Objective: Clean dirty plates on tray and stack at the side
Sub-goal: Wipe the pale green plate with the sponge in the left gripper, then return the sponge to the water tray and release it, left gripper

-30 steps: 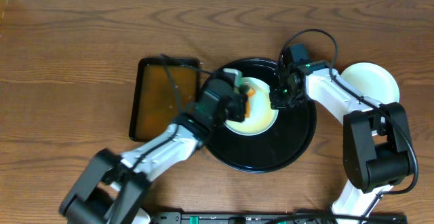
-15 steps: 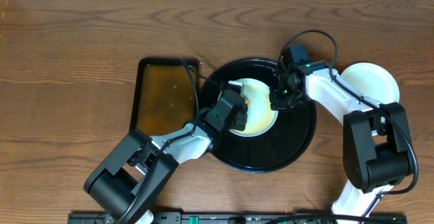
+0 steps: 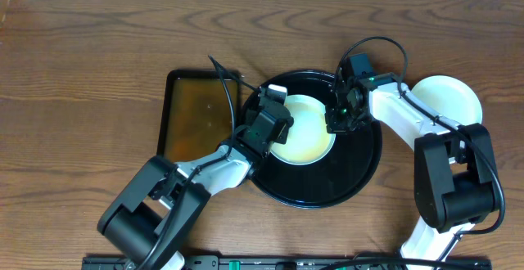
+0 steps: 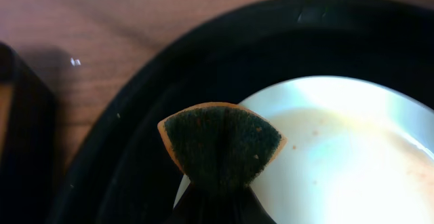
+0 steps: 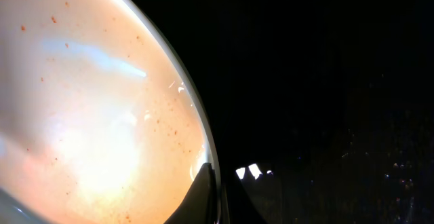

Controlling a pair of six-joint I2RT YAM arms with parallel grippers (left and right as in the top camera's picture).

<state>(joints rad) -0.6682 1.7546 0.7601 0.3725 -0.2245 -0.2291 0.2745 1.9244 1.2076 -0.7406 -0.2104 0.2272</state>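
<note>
The cream plate (image 3: pixel 307 139), filmed with orange smears and specks, lies in the round black tray (image 3: pixel 352 180) at centre, its right rim pinched in the right gripper (image 3: pixel 336 123), the left gripper (image 3: pixel 270 114) clamped on a folded green sponge (image 4: pixel 220 142) (orange-edged) at its left rim, on a brown wood-grain counter (image 3: pixel 82 74).

A round tray (image 3: pixel 327 190) sits near the middle of the table (image 3: pixel 82 57), with a plate (image 3: pixel 307 139) lying in its rear half. Just left of the round tray, nearly touching it, lies an oblong tray (image 3: pixel 195 114). A second plate (image 3: pixel 454 94) rests on the table to the right of the round tray, apart from it. The left gripper (image 3: pixel 273 105) is over the plate's left rim, pinching a sponge (image 4: pixel 220 142) that overlaps that rim. The right gripper (image 3: pixel 335 123) is at the plate's right rim, clamped on its edge.
</note>
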